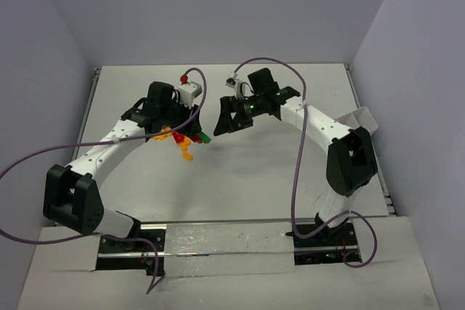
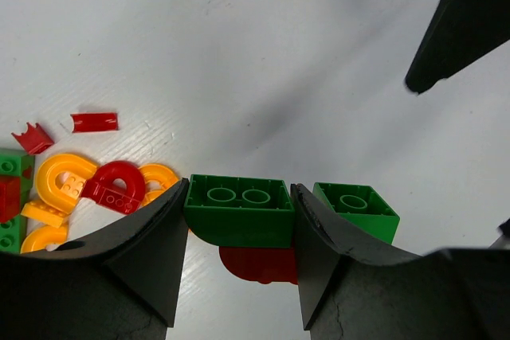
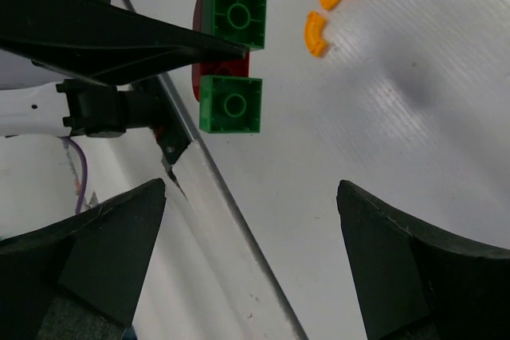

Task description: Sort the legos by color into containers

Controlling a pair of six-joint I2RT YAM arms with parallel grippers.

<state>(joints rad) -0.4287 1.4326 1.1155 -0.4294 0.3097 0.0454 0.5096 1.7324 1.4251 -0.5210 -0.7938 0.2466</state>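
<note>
The legos (image 1: 183, 139) lie in a loose heap on the surface (image 1: 254, 179), left of centre and under the left arm. The only container (image 1: 361, 118) you can see sits at the far right edge by the right arm's elbow, well apart from the heap. That gap is your main risk: a carry from the left side has to cross the right arm's space.

The right end effector (image 3: 251, 197) hangs released and empty, near the heap and facing it, so the two tools could clip each other if both move at once.

The left end effector (image 2: 239, 189) is clenched on a green brick (image 2: 239, 211), held only at the finger ends. A shallow hold like that may let the brick twist or slip. It is well clear of the surface.

A rounded red piece (image 2: 259, 264) shows right under that brick. If the two are stuck together, red goes in with green.

A smaller green block (image 2: 356, 209) sits just beside one finger and could get knocked.

The bricks are glossy and studded. Orange arches (image 2: 62, 182), a red arch (image 2: 118, 185) and small red pieces (image 2: 94, 122) lie scattered off to the side.
</note>
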